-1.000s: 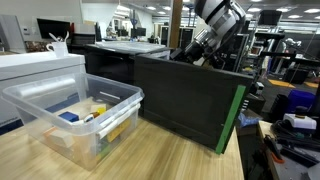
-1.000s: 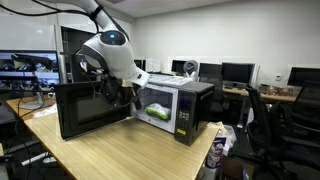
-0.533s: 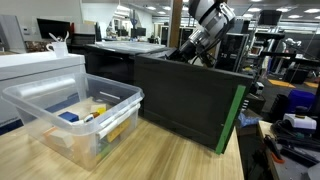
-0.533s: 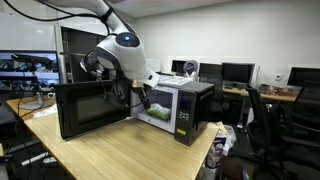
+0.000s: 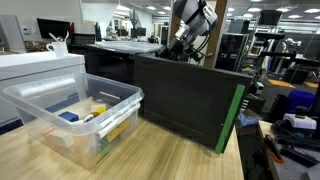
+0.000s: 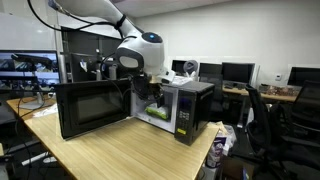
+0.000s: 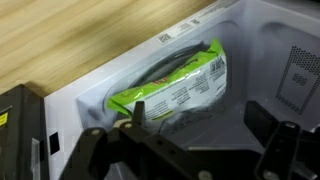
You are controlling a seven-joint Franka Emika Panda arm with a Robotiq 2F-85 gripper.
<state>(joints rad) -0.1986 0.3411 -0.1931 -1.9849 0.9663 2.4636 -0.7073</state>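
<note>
A black microwave (image 6: 185,112) stands on the wooden table with its black door (image 6: 92,108) swung wide open. A green and white plastic bag (image 7: 178,82) lies inside the cavity; it also shows in an exterior view (image 6: 156,114). My gripper (image 7: 197,114) is open and empty, its dark fingers (image 7: 262,122) just in front of the bag at the cavity's mouth, not touching it. In an exterior view the gripper (image 6: 150,95) hangs at the opening. In the other exterior view the wrist (image 5: 180,42) dips behind a black panel (image 5: 190,95), which hides the fingertips.
A clear plastic bin (image 5: 75,115) with small items sits on the wooden table (image 5: 150,160). The microwave's control panel (image 6: 184,120) faces the table edge. Office chairs (image 6: 275,125), monitors and desks stand behind.
The arm has swung from beside the open door toward the microwave's opening. The gripper now points into the cavity at the bag. The bag and door have not moved.
</note>
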